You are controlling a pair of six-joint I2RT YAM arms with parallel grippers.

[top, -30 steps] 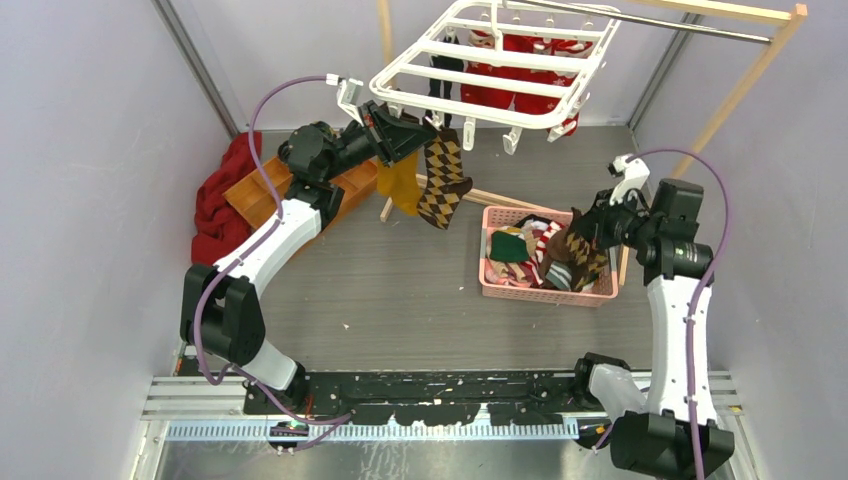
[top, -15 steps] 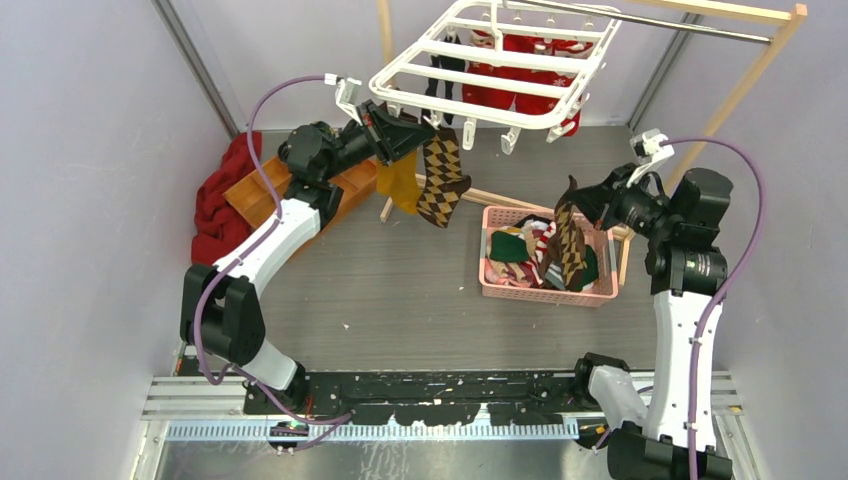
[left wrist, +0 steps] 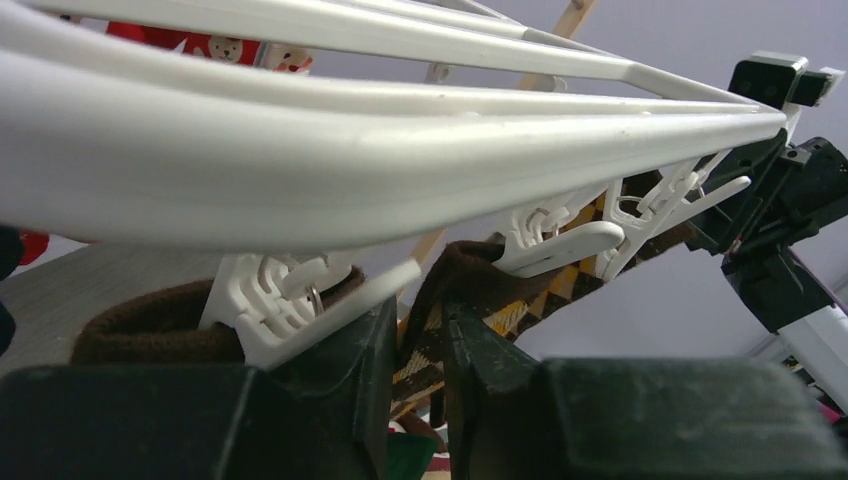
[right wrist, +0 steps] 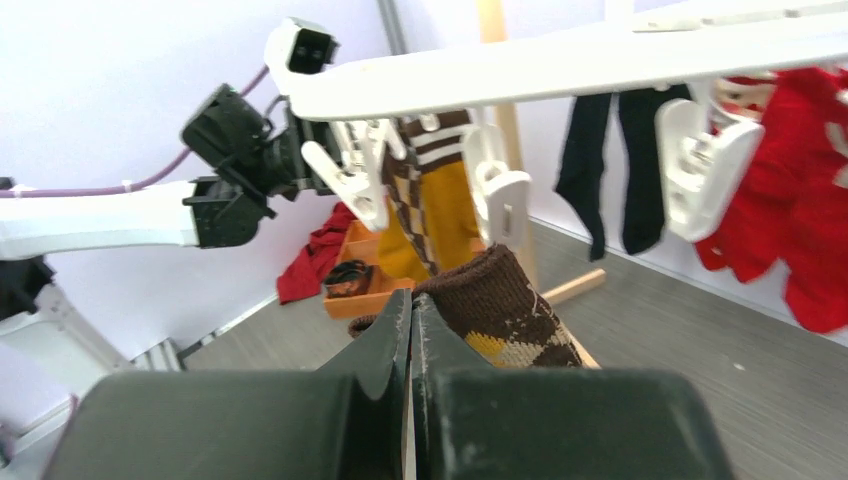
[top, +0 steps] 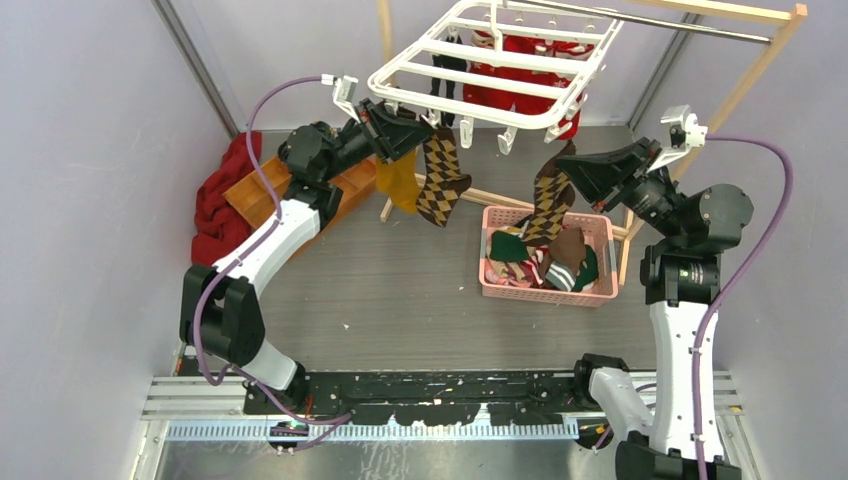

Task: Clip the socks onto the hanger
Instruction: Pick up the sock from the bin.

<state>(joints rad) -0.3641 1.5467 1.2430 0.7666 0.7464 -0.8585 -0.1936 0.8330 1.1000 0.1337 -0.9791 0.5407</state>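
Observation:
The white hanger [top: 490, 62] hangs at the top centre with dangling clips [right wrist: 500, 205]. A brown argyle sock [top: 440, 180] and a mustard sock [top: 400, 185] hang from its near-left clips. My left gripper [top: 405, 130] is at those clips; in the left wrist view its jaws [left wrist: 420, 310] stand a narrow gap apart with the hanging argyle sock's cuff [left wrist: 470, 265] between them. My right gripper [top: 575, 165] is shut on a second brown argyle sock [top: 548, 200], held up just below the hanger's near edge. Its cuff [right wrist: 500, 300] sits beside the shut jaws [right wrist: 411, 300].
A pink basket [top: 540, 297] of socks stands on the floor below the right gripper. Black socks [right wrist: 620, 150] and red socks [right wrist: 800, 220] hang on the hanger's far side. A wooden rack [top: 740, 90] stands at the right. A red cloth [top: 215, 205] and an orange box [top: 260, 195] lie at the left.
My right arm has lifted the argyle sock out of the basket, up and left to the hanger's near edge. The left arm has barely moved.

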